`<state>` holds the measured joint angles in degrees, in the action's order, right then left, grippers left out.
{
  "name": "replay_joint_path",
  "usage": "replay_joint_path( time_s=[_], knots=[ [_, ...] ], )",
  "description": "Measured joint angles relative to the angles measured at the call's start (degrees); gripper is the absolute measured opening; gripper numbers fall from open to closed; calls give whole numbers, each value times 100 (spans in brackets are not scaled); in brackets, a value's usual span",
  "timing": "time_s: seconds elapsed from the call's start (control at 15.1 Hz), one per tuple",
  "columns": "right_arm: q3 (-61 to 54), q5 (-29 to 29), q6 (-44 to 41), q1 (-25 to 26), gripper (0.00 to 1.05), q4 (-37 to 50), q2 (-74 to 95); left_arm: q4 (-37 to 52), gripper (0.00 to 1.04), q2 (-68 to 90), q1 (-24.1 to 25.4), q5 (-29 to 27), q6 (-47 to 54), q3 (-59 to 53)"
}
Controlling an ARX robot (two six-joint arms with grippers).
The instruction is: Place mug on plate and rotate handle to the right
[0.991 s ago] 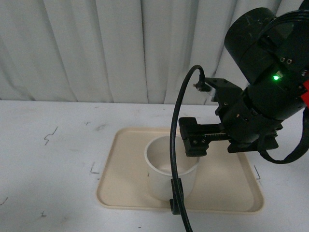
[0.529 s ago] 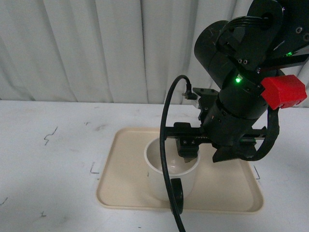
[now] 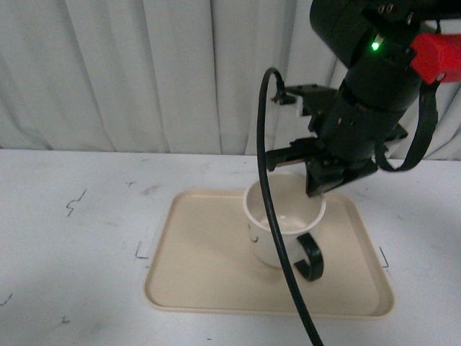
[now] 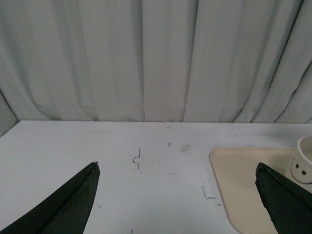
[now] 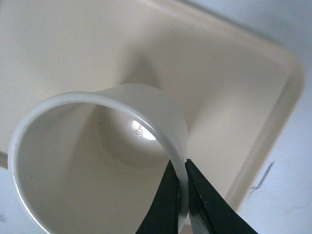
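The cream-white mug (image 3: 277, 238) is tilted over the beige plate (image 3: 194, 252), with its black handle (image 3: 310, 257) at the front right. Part of its black face marking shows on the left side. My right gripper (image 3: 317, 189) is shut on the mug's far right rim, one finger inside and one outside. In the right wrist view the jaws pinch the thin rim of the mug (image 5: 97, 161) over the plate (image 5: 229, 92). My left gripper (image 4: 178, 195) is open and empty over bare table, left of the plate (image 4: 243, 180); the mug (image 4: 303, 163) shows at that view's edge.
A black cable (image 3: 270, 202) hangs from the right arm in front of the mug. The white table (image 3: 72, 245) carries small black marks. A pale curtain (image 3: 144, 72) closes the back.
The right gripper has swung with the mug. The mug has shifted right and back on the plate and tilted, and its handle has turned from the front to the front right.
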<state>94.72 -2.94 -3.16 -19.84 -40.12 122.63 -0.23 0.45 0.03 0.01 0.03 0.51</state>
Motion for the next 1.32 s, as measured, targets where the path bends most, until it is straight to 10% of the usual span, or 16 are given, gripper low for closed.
replay_joint_path(
  time_s=[0.59,1.32],
  knots=[
    [-221,-977,-5847,59,3,-680,-632,0,98,0,0,-2,0,0],
    [584,-1182,-6398,-306,3,-1165,251,0,98,0,0,-2,0,0]
  ],
)
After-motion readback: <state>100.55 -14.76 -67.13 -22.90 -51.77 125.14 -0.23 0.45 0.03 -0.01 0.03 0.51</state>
